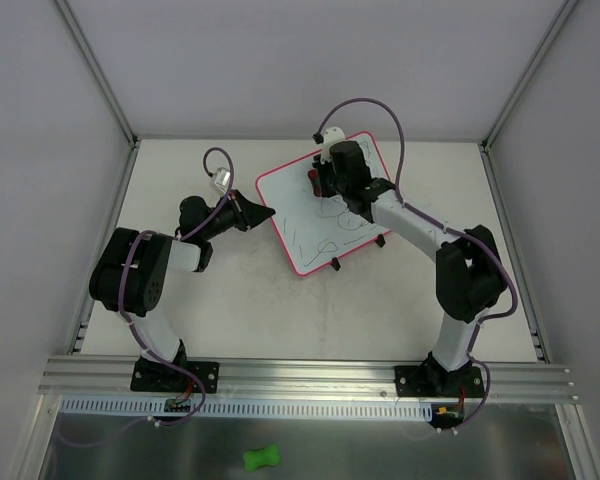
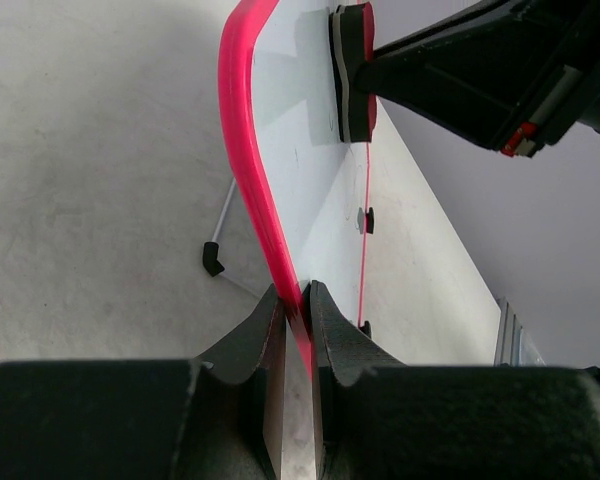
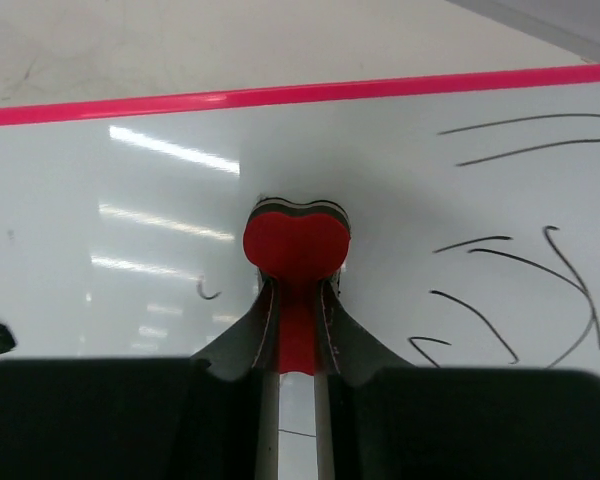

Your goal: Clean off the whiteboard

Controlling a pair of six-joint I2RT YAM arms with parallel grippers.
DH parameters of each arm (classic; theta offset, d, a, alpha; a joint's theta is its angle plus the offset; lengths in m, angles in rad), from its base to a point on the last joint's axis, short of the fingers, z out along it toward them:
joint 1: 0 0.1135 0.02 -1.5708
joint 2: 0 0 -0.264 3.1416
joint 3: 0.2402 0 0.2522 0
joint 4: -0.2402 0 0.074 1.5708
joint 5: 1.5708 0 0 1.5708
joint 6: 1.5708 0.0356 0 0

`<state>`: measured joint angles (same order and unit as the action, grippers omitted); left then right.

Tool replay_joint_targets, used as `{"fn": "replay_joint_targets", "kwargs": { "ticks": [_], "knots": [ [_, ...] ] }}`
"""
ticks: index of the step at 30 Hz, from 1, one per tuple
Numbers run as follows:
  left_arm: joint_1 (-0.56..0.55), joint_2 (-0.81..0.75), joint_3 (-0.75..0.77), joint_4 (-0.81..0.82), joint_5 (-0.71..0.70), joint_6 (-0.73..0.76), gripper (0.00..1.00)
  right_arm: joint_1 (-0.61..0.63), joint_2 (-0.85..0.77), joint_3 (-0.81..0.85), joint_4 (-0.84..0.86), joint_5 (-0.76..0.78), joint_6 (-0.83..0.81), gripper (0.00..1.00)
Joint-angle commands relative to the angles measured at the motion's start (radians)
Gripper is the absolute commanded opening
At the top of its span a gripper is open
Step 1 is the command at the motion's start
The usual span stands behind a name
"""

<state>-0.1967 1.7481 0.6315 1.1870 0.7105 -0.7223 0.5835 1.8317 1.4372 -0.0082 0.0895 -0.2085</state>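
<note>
The whiteboard (image 1: 305,225), white with a pink-red frame, lies skewed at the table's middle, with dark scribbles (image 1: 330,240) across it. My left gripper (image 1: 268,212) is shut on the frame at the board's left edge, and in the left wrist view the jaws (image 2: 298,305) pinch the pink rim (image 2: 242,120). My right gripper (image 1: 325,182) is over the board's far part, shut on a red bone-shaped eraser (image 3: 296,245) whose head presses on the white surface (image 3: 130,170). Black strokes (image 3: 520,280) lie to the eraser's right and a small mark (image 3: 209,292) to its left.
A thin metal leg with a black foot (image 2: 214,255) sticks out under the board. Small black clips (image 1: 335,265) sit on its near edge. White enclosure walls ring the table, an aluminium rail (image 1: 310,375) runs along the front, and a green bone-shaped thing (image 1: 262,458) lies below it.
</note>
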Motion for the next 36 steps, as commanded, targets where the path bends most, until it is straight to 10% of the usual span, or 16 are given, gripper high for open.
{"fn": "replay_joint_targets", "kwargs": {
  "ticks": [1, 36],
  "knots": [
    [-0.024, -0.016, 0.022, 0.049, 0.058, 0.077, 0.00, 0.074, 0.027, -0.003, 0.001, -0.073, -0.017, 0.00],
    [-0.037, -0.039, 0.027, 0.006, 0.049, 0.112, 0.00, 0.202, 0.114, 0.186, -0.145, 0.064, -0.094, 0.00]
  ]
}}
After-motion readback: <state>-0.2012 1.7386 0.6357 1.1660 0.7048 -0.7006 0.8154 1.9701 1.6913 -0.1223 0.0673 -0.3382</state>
